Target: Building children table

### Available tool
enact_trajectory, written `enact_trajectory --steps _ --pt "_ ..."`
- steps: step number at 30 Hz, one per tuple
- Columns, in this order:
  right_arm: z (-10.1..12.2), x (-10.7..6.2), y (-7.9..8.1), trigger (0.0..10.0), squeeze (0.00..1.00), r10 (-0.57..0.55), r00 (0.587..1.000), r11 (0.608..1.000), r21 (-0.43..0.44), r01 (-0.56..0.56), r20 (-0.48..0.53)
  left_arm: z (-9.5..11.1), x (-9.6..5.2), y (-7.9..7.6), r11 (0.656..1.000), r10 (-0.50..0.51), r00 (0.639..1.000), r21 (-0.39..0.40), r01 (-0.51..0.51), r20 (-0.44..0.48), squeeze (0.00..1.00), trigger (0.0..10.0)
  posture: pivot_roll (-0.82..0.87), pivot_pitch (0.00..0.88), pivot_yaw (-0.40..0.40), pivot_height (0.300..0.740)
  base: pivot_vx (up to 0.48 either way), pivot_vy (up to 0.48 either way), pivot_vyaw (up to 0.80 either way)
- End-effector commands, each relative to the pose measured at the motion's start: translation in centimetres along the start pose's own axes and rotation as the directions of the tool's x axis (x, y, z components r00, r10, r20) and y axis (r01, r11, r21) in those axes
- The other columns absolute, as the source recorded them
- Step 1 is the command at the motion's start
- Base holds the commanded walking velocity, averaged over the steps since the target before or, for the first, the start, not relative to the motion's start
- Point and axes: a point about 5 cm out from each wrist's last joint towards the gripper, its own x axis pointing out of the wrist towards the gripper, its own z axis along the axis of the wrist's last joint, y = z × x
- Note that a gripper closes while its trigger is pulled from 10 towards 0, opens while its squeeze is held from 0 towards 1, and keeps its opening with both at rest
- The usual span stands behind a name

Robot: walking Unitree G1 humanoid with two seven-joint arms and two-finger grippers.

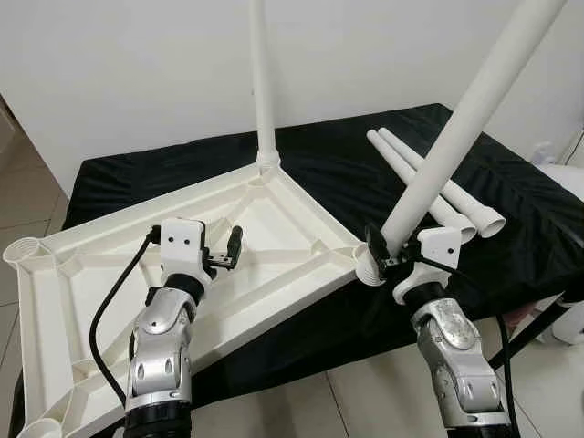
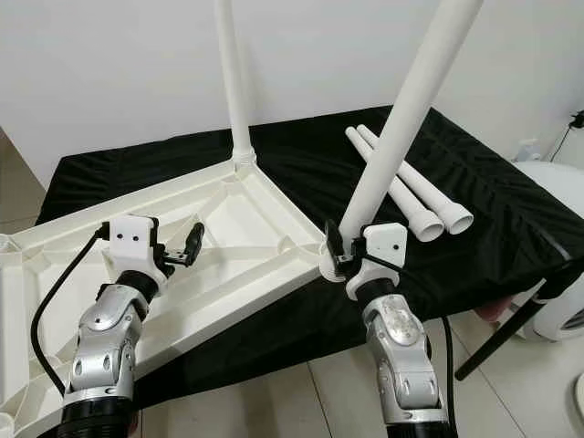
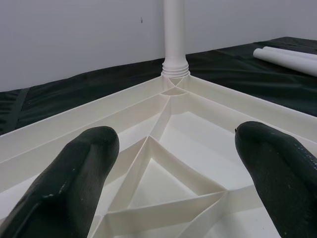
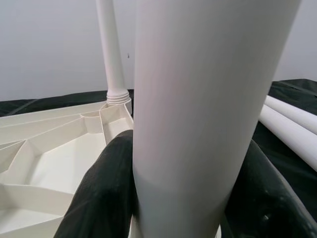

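White plastic kids' tabletop [image 1: 274, 228] lies upside down on the black-covered worktop [image 1: 347, 164], ribs facing up, hanging off the worktop's front-left edge. One white leg [image 1: 263, 82] is already screwed in at the tabletop's far corner, standing upright. Right gripper [image 1: 388, 254] has its fingers clamped on a second leg [image 1: 456, 128], w/ the bottom end sitting at the corner socket [image 1: 365, 266] by the worktop's front edge; that leg leans off toward the right, not vertical. Left gripper [image 1: 224, 254] hovers over the tabletop's ribbed middle, fingers [image 3: 74, 183] apart, nothing between them. Two spare legs [image 1: 438, 187] lie side by side, touching, on the worktop near its back-right corner. White wall behind, tiled floor [image 1: 301, 406] below.
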Motion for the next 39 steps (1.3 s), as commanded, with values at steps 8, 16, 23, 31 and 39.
enact_trajectory --steps 8,16,23,31,39 --pt "-0.5 -0.6 0.7 10.0 0.00 0.022 1.000 1.000 -0.004 -0.022 -0.022 -1.2 -0.7 0.4 0.990 0.143 0.989 0.006 -0.142 -0.033 0.00 10.0 -0.10 0.000 0.072 0.740 0.000 0.000 0.00" --pt "-1.1 -1.2 0.9 10.0 0.00 0.035 0.998 0.999 -0.009 -0.035 -0.044 -1.2 -0.7 0.0 0.992 0.125 0.992 0.016 -0.125 -0.025 0.00 10.0 -0.10 0.000 0.077 0.740 0.000 0.000 0.00" --pt "-1.6 -1.6 0.9 10.0 0.00 0.033 0.998 0.999 -0.011 -0.034 -0.061 -1.5 -0.8 0.0 0.993 0.116 0.993 0.025 -0.115 -0.030 0.00 10.0 -0.10 0.000 0.077 0.740 0.000 0.000 0.00" --pt "-2.6 -1.7 0.5 10.0 0.00 0.028 0.995 0.999 -0.026 -0.030 -0.092 -2.1 -1.0 0.1 0.992 0.123 0.992 0.041 -0.121 -0.035 0.00 10.0 -0.09 0.000 0.062 0.740 0.000 0.000 0.00" --pt "-2.7 -1.7 0.5 10.0 0.00 0.034 0.995 0.999 -0.029 -0.037 -0.099 -2.4 -1.3 0.0 0.991 0.131 0.991 0.035 -0.129 -0.041 0.00 10.0 -0.09 0.000 0.058 0.740 0.000 0.000 0.00"
